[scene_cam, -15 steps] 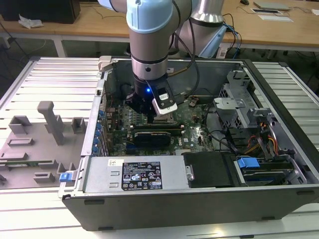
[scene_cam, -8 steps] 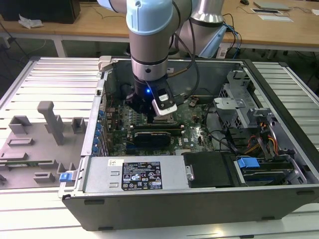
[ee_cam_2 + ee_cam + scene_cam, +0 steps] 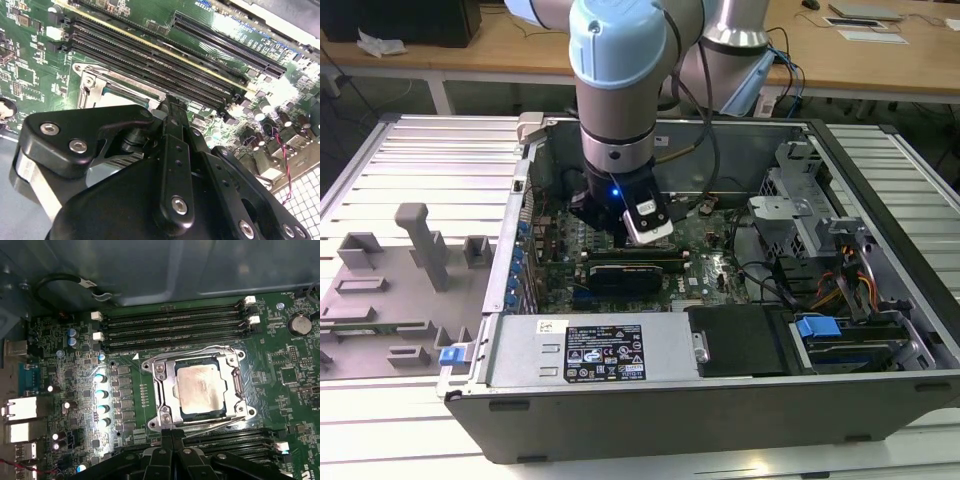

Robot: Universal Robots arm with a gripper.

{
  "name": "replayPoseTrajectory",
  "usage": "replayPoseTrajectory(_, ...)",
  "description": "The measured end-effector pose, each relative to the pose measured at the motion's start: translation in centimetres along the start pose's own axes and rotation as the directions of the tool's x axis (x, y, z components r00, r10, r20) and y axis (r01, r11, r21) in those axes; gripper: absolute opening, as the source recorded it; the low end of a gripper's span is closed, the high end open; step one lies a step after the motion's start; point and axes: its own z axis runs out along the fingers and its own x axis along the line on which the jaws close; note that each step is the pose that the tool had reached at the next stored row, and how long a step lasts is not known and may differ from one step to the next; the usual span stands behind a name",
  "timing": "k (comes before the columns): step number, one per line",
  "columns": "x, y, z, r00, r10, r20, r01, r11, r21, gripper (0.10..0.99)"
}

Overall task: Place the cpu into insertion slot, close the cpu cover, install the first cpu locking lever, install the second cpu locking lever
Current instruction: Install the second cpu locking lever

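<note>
In the first wrist view the cpu (image 3: 199, 388), a dull silver square, lies in the insertion slot (image 3: 235, 359) on the green motherboard. The cpu cover (image 3: 161, 390), a silver frame with a square window, lies flat over its edges. Thin wire levers run along two sides of the socket, one (image 3: 240, 385) beside the cover and one (image 3: 215, 424) slanting along the edge nearest my fingers. My gripper (image 3: 172, 432) is shut, its black fingertips together right at that edge, nothing visible between them. In the second wrist view the gripper (image 3: 170, 102) stands over the socket's corner (image 3: 95, 85).
Long black memory slots (image 3: 175, 325) flank the socket on both sides. Capacitors (image 3: 101, 392) stand beside it. In the exterior view the arm (image 3: 615, 100) reaches down into the open computer case (image 3: 720, 420), near a long black card (image 3: 630, 270). A grey fixture tray (image 3: 390, 290) lies at the exterior view's left.
</note>
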Motion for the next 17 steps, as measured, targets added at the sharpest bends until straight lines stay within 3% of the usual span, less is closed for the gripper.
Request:
replayPoseTrajectory(6,0.45,-0.5,0.75,1.0,0.001,-0.0035,-0.001,0.9996,-0.029,0.106)
replayPoseTrajectory(12,0.82,-0.61,1.07,1.0,0.002,-0.0054,-0.002,0.999,-0.045,0.106)
replayPoseTrajectory(17,1.0,-0.69,1.38,1.0,0.002,-0.0063,-0.002,0.9987,-0.052,0.106)
